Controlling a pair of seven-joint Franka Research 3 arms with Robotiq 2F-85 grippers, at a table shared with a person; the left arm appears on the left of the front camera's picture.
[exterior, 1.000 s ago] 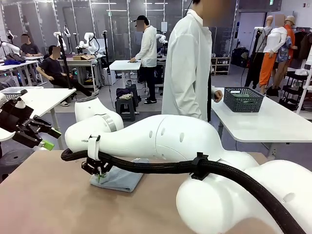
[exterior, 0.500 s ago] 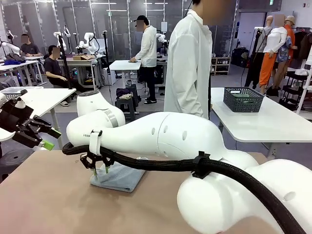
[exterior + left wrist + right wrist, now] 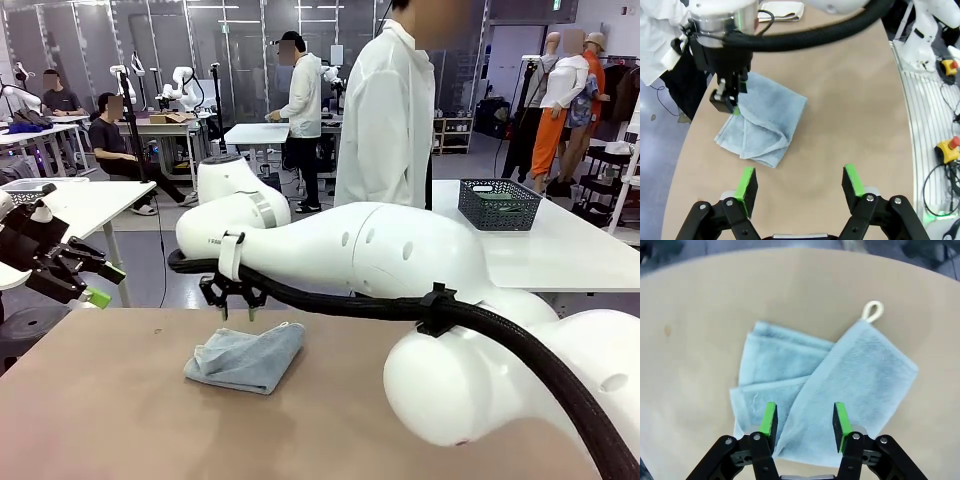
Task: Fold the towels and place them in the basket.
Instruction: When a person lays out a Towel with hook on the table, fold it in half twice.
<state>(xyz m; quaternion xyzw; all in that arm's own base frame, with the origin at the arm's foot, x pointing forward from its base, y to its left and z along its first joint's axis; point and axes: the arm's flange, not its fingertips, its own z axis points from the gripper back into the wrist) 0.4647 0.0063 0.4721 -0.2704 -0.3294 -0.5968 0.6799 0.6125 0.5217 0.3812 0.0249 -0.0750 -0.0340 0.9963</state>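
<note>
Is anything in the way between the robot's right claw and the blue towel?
Nothing visible is. The right gripper hangs open above the folded pale blue terry towel on the tan table, with only air between them.

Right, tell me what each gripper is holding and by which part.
Nothing is held. The right gripper hangs above the folded blue towel with jaws apart. The left gripper is open over bare table.

folded pale blue towel (image 3: 820, 385) with white loop on tan table (image 3: 700, 305), beneath parted empty gripper (image 3: 804, 421)
</note>
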